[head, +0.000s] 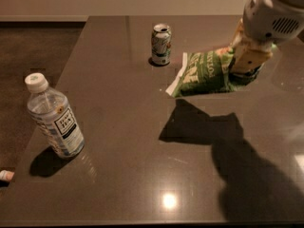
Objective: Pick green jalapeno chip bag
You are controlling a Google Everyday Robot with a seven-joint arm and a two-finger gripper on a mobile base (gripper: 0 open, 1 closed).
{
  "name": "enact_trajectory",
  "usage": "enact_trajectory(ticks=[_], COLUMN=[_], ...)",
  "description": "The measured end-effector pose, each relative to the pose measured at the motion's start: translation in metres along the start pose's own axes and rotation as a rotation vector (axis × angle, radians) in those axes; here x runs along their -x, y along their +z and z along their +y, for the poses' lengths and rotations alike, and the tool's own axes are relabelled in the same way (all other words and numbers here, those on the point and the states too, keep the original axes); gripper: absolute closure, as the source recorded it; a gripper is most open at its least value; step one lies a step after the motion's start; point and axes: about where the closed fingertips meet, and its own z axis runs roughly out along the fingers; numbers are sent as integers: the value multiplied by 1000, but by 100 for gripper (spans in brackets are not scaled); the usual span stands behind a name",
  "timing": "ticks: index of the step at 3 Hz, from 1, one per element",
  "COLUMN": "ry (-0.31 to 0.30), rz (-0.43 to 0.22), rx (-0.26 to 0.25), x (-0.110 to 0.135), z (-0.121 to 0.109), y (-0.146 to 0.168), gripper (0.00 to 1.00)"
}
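The green jalapeno chip bag (204, 72) is a crinkly light-green bag with white lettering and a white sealed edge at its left end. It hangs in the air above the dark table (123, 127), casting a shadow below it. My gripper (247, 65) is at the bag's right end, shut on it, with tan fingers (251, 58) pinching the bag. The white arm comes in from the upper right.
A green-and-white soda can (161, 44) stands upright at the back, just left of the bag. A clear water bottle (54, 118) with a white cap stands at the front left, near the table's left edge. A small object (5, 175) lies on the floor at far left.
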Motion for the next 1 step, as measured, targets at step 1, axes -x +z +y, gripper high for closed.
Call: enact_trajectory(ticks=[1], ry=[-2], rz=[-21], rx=[-40], x=[5], z=[-8], y=[-17], gripper=[100])
